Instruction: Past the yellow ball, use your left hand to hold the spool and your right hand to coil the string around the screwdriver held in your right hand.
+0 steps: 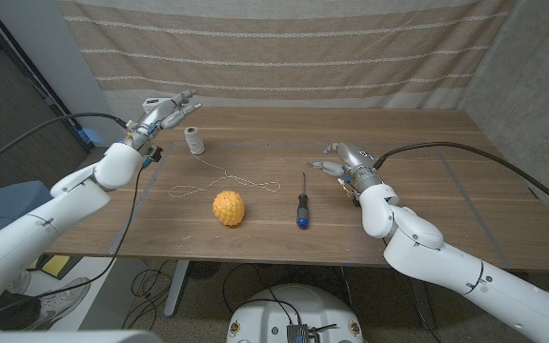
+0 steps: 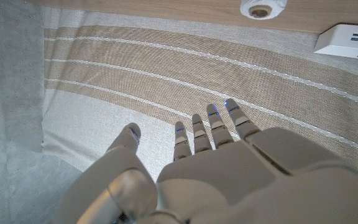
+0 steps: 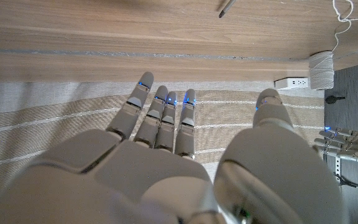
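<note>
Both my hands hover spread and empty: left hand (image 1: 163, 115) beside the white string spool (image 1: 193, 140) past the bumpy yellow ball (image 1: 228, 207), right hand (image 1: 340, 160) near the black-and-blue-handled screwdriver (image 1: 302, 199) on the wooden counter (image 1: 427, 200).

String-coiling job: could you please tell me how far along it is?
Nothing looks done. The black-and-blue-handled screwdriver lies on the wooden table, the white string trails loose from the white thread spool. Both the left hand and right hand hold nothing. Grasping and coiling remain.
</note>
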Robot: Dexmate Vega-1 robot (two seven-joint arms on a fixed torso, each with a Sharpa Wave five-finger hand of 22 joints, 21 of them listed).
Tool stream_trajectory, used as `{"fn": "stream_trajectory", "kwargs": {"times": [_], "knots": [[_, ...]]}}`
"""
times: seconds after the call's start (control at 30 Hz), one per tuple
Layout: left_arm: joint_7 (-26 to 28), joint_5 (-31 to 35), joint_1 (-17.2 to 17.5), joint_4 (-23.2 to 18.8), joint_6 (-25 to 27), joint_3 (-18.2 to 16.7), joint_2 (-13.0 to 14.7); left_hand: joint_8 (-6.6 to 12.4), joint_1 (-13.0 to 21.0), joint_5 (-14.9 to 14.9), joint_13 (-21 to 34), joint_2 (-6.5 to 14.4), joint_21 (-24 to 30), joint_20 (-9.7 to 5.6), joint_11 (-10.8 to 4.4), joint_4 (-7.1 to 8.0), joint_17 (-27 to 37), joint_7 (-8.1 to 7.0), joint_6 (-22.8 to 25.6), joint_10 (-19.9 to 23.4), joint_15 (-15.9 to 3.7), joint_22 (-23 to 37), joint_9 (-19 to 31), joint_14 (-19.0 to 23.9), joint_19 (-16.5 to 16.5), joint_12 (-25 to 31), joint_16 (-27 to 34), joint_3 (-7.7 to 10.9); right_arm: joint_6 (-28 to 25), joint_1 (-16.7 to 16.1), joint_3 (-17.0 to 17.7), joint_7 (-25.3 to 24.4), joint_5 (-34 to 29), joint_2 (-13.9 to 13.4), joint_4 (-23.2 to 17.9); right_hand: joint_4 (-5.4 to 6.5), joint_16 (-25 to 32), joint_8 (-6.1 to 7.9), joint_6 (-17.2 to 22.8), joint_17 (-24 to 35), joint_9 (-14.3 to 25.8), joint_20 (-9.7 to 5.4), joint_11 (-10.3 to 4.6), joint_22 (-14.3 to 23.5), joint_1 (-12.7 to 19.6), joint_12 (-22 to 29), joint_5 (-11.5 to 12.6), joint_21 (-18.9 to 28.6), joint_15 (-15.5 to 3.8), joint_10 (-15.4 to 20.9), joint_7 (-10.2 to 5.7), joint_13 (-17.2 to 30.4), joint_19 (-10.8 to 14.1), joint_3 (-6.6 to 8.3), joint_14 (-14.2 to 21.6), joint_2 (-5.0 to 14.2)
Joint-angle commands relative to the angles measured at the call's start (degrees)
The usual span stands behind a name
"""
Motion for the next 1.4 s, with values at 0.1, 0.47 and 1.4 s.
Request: {"fn": "stream_trajectory", "kwargs": {"times": [0.1,0.47,1.4], "knots": [[-0.5,-0.4,-1.4,2.9,-3.4,0.1,-0.7,-0.14,-0.8,0.0,0.3,0.0,-0.1,0.64,-0.15,0.88,0.4,-0.09,0.3,0.4,0.38,0.2,0.3,0.3,-0.1,-0.1,0.5,-0.02,-9.2,5.9,-8.0,9.6,-8.7,-0.6,-2.8,-0.05,0.6,1.2,2.4,0.6,0.5,0.11,-0.27,0.3,0.3,1.0,0.8,-0.2,-0.15,2.3,0.08,0.6,0.6,-0.89,1.4,-1.01],[-0.3,-0.4,-1.6,3.5,-5.2,-0.3,-0.8,-0.09,-1.8,0.0,0.4,0.1,-0.1,1.07,-0.03,1.86,0.6,0.04,0.7,1.1,0.56,0.3,0.3,0.3,-0.2,0.0,0.6,-0.41,-15.1,11.5,-15.6,19.5,-16.2,-0.4,-3.5,-0.43,-0.5,1.29,2.1,0.8,0.9,-0.29,-1.05,0.3,1.2,1.0,1.4,-0.9,-0.81,2.1,-0.79,1.1,-0.5,-1.47,-0.3,-1.9],[-1.5,-0.7,-3.7,7.6,-9.2,0.4,-1.6,-0.23,-3.4,0.2,0.4,-0.1,-0.2,1.23,0.13,3.27,0.8,-0.02,0.9,1.3,0.6,0.4,0.3,0.3,-0.2,-0.3,0.5,-1.06,-25.1,18.3,-26.9,36.7,-29.2,4.0,-2.7,0.42,0.6,4.25,5.1,2.7,2.6,-1.46,-1.78,0.3,1.4,3.5,3.6,-2.2,-2.37,6.2,-1.84,3.4,-1.7,-3.89,4.8,-2.18]]}}
